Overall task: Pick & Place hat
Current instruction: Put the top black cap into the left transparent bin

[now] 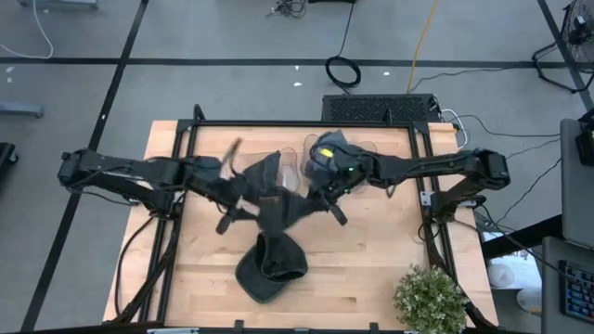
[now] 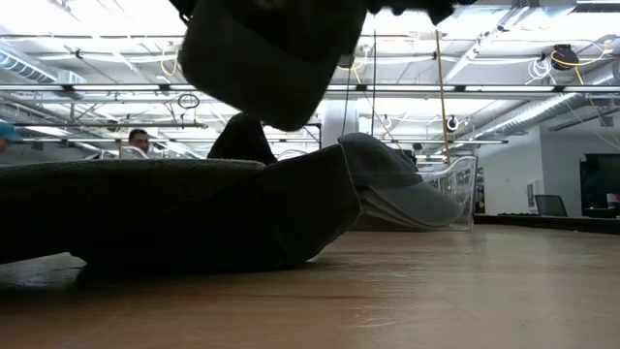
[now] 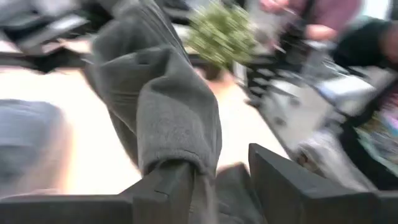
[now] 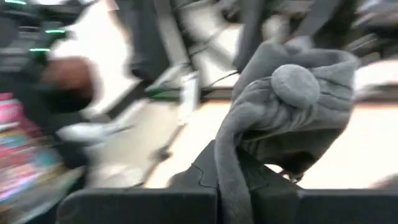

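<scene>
No brand, label or writing can be read in any view.

The wooden table (image 1: 371,269) carries everything. A dark grey hat (image 1: 271,269) lies on it toward the front edge, and a separate dark grey hat hangs above this hat, up at both arms. The high view shows this whole layout; the low view shows the hat (image 2: 174,218) lying wide on the table and a second dark cloth shape (image 2: 262,58) hanging above it.

A grey cap (image 1: 327,153) sits behind the hat, near the clear bin (image 1: 292,162); the low view shows its brim (image 2: 407,199) and the bin (image 2: 450,189) beyond. A green plant (image 1: 430,299) stands to the right of the hat.

The left claw (image 1: 243,190) is partly open, with a fold of grey cloth (image 3: 168,118) resting at one finger (image 3: 165,193). The right claw (image 1: 320,195) is closed tight on grey cloth (image 4: 280,118), above and behind the hat.
</scene>
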Robot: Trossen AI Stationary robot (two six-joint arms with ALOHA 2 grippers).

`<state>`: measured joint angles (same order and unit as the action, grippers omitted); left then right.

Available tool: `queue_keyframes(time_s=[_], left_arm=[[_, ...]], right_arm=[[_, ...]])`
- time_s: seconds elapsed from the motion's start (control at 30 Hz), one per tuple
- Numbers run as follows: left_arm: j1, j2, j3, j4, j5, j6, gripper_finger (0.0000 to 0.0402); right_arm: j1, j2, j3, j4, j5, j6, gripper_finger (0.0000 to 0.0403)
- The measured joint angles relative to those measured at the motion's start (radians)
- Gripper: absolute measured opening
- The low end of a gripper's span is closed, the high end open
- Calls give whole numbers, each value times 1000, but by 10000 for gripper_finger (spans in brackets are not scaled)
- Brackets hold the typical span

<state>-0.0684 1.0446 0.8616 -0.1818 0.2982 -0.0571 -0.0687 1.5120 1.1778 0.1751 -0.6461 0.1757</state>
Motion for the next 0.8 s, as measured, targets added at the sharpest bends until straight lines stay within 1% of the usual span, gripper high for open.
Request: queue_keyframes(time_s=[0.1,0.2,0.3,0.47,0.63,0.73,0.8], left_arm=[[4,-63,0,-9,-162,-8,170],[4,-95,0,-5,-312,-18,174],[4,-105,0,-11,-423,-45,174],[4,-89,0,18,-502,-81,175],[7,-88,0,48,-541,-75,175],[11,-93,0,76,-597,-76,175],[15,-101,0,104,-653,-70,175]], right_arm=[[26,-55,0,-15,240,-98,0],[62,-99,0,-27,468,-198,0],[104,-121,-9,73,641,-277,0],[157,-124,-90,382,809,-480,0],[160,-124,-176,560,836,-496,0],[161,-124,-223,644,895,-521,0],[161,-124,-244,691,934,-538,0]])
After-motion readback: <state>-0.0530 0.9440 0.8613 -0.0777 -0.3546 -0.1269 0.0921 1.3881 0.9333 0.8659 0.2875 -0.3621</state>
